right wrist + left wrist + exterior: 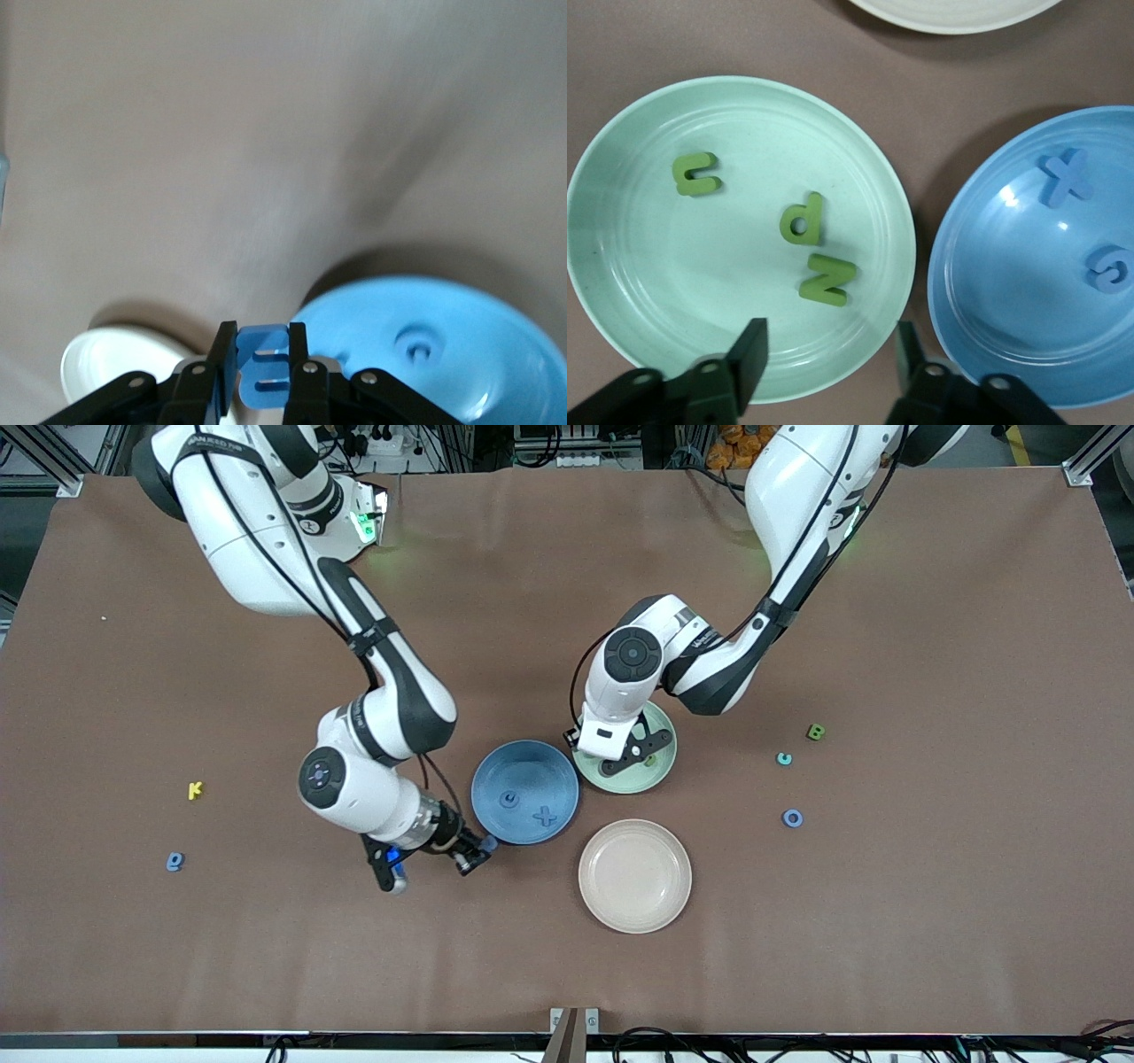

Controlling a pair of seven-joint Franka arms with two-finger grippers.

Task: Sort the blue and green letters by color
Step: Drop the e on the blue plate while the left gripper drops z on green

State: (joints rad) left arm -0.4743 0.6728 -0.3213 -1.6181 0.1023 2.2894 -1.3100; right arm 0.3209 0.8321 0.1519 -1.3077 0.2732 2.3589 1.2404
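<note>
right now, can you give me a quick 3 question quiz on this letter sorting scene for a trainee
1. True or false: the green plate holds three green letters.
2. Which letter is the right gripper shut on? A) the blue E B) the yellow K C) the blue O
3. Fill in: the left gripper is open over the ____ plate.

Key
1. True: the U, P and N lie in it.
2. A. It is held beside the blue plate, which already holds the X and G.
3. green
</note>
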